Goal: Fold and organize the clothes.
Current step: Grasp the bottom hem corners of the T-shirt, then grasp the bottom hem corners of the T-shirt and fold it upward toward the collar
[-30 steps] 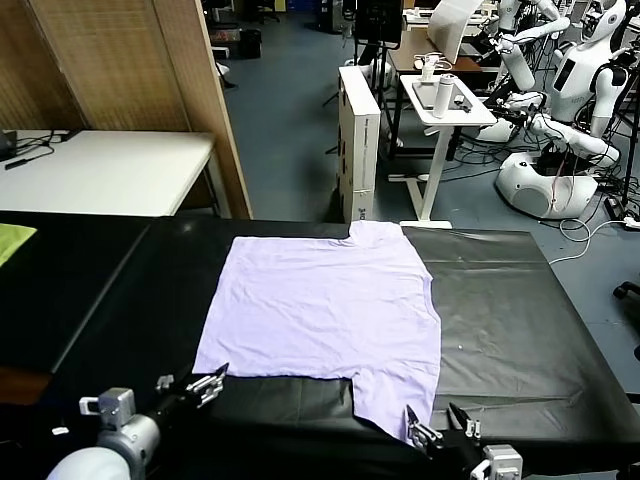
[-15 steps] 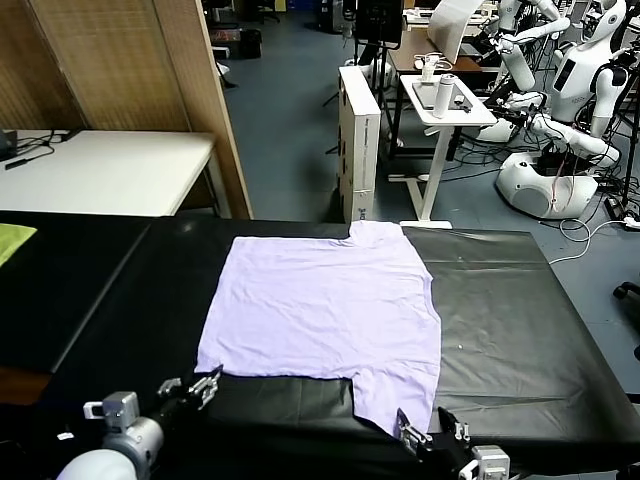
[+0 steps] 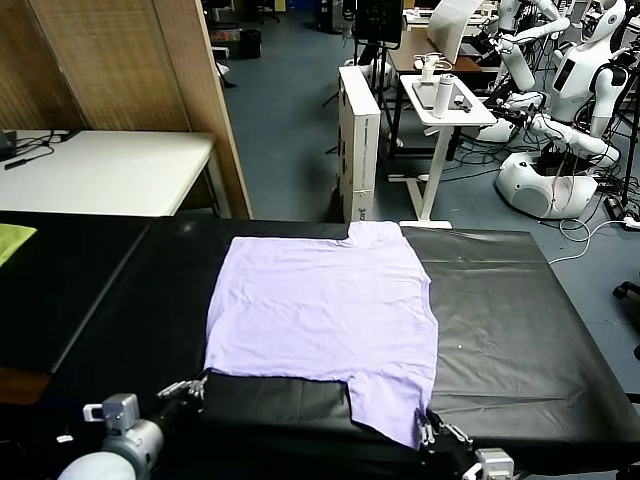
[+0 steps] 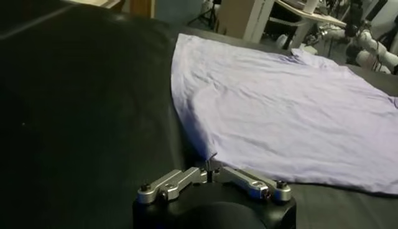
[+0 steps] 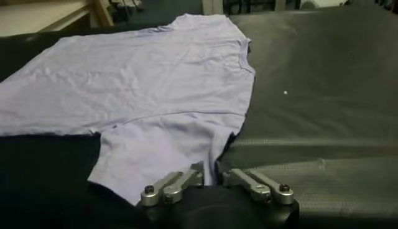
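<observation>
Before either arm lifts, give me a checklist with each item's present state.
1. left gripper shut on the T-shirt's near hem corner: ok.
2. right gripper shut on the near sleeve edge: ok.
3. Whether each pinch holds all fabric layers: cannot tell.
4. T-shirt spread flat on the black table cover: ok, light wrinkles only.
5. Nothing lying on the T-shirt: ok.
6. yellow-green cloth well away at the far left: ok.
</observation>
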Action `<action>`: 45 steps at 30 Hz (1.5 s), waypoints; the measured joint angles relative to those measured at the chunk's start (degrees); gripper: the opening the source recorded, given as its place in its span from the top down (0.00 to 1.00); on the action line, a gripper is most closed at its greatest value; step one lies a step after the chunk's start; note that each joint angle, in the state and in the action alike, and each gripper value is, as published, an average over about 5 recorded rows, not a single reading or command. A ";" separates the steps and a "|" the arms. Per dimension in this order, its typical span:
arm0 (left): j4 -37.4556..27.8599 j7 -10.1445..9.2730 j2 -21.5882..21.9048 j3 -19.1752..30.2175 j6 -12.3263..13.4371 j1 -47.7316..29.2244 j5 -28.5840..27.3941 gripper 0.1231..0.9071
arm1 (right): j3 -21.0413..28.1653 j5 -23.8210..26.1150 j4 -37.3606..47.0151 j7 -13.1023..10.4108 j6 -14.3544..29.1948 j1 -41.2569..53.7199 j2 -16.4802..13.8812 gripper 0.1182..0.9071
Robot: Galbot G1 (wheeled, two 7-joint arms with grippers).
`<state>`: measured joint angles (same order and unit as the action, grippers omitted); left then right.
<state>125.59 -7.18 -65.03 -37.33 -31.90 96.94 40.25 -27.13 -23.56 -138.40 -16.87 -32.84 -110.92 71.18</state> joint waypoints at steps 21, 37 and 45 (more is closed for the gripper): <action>6.66 -1.65 -3.37 -3.33 1.52 6.55 -0.79 0.97 | -4.19 -6.61 -2.47 0.09 6.77 0.38 -4.21 0.97; 1.03 -2.02 -3.03 1.25 2.11 -5.37 -1.82 0.97 | -3.65 -11.69 6.27 1.14 7.48 15.85 -9.45 0.97; -2.61 -2.27 -2.47 4.58 2.21 -10.98 -2.41 0.97 | -1.20 -14.08 13.54 1.01 6.20 25.23 -10.93 0.97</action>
<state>122.98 -9.45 -67.50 -32.76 -29.69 85.95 37.84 -28.33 -37.64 -124.85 -15.87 -26.64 -85.69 60.25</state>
